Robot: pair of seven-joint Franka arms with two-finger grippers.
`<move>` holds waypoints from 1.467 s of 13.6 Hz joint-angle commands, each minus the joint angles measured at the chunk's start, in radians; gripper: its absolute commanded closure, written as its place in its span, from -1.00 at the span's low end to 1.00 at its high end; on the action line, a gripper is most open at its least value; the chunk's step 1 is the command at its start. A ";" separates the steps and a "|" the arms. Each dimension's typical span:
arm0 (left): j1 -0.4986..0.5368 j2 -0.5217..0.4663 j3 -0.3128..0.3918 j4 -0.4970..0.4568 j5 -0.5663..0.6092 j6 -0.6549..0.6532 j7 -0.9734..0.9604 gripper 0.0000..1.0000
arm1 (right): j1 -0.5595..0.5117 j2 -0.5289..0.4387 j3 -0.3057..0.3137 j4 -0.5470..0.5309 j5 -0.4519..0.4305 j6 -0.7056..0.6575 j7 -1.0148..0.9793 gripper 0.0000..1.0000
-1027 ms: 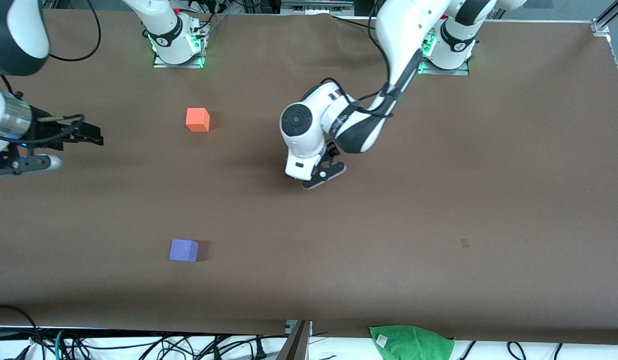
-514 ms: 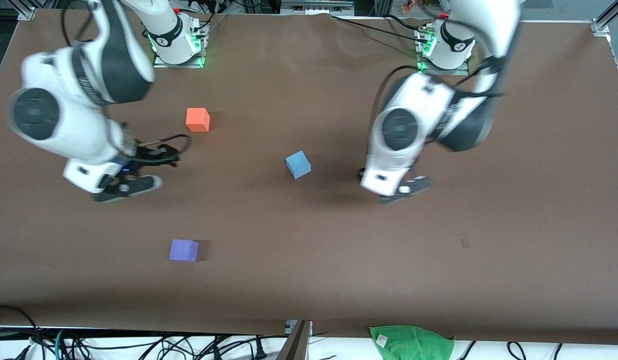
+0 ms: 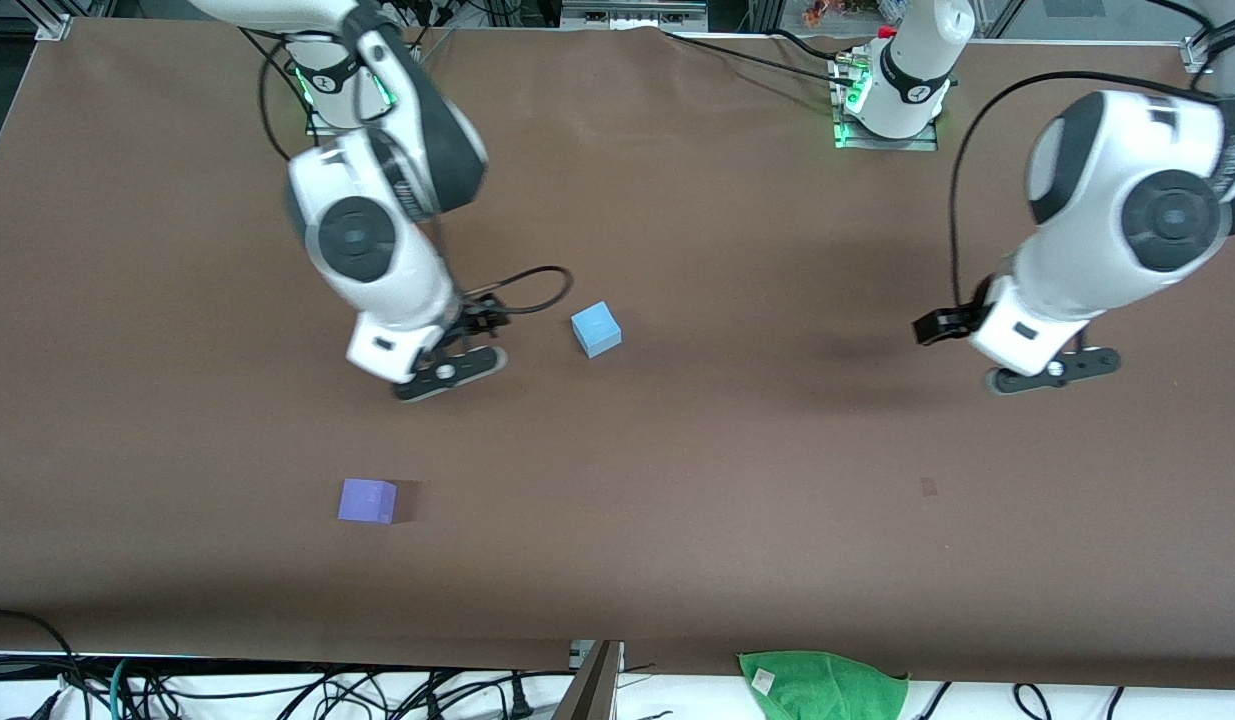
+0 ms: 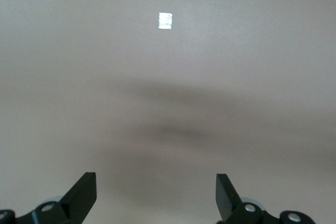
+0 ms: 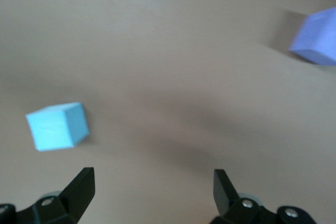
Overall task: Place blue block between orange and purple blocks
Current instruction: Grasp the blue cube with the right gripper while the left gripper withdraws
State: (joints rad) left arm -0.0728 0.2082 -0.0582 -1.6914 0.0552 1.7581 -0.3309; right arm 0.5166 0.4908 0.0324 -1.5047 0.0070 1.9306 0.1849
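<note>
Brown table [image 3: 677,520] bears blue block [image 3: 596,329]; orange block probably arm-hidden.

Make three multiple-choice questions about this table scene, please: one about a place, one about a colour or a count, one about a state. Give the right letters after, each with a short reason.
1. Where is the blue block compared with the purple block?
A. Farther from the front camera
B. On top of it
C. Touching its side

2. How many blocks show in the right wrist view?
A. None
B. Two
C. Four

3. How is the right gripper?
A. Shut on the blue block
B. Shut on the purple block
C. Open, holding nothing

Answers:
1. A: the blue block lies higher in the front view, well apart from the purple one.
2. B: only the blue and the purple block appear there.
3. C: its fingers stand wide apart over bare table, beside the blue block.
</note>
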 commanded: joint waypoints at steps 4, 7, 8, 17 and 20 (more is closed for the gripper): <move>0.122 -0.141 -0.019 -0.180 -0.055 0.132 0.168 -1.00 | 0.118 0.130 -0.009 0.020 0.010 0.148 0.109 -1.00; 0.155 -0.151 -0.011 -0.139 -0.063 0.085 0.223 -1.00 | 0.204 0.193 -0.011 0.020 0.007 0.212 0.194 -1.00; 0.163 -0.150 -0.011 -0.104 -0.063 0.036 0.243 -1.00 | 0.207 0.209 -0.011 0.020 0.008 0.223 0.199 -1.00; 0.197 -0.127 -0.009 0.197 -0.087 -0.265 0.276 -1.00 | 0.266 0.244 -0.011 0.011 -0.007 0.238 0.180 -1.00; 0.206 -0.138 -0.006 0.202 -0.059 -0.310 0.283 -1.00 | 0.286 0.265 -0.011 0.004 -0.016 0.263 0.180 -1.00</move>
State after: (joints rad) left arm 0.1150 0.0579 -0.0590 -1.5178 -0.0202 1.4834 -0.0813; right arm 0.7854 0.7373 0.0307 -1.5049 0.0018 2.1755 0.3729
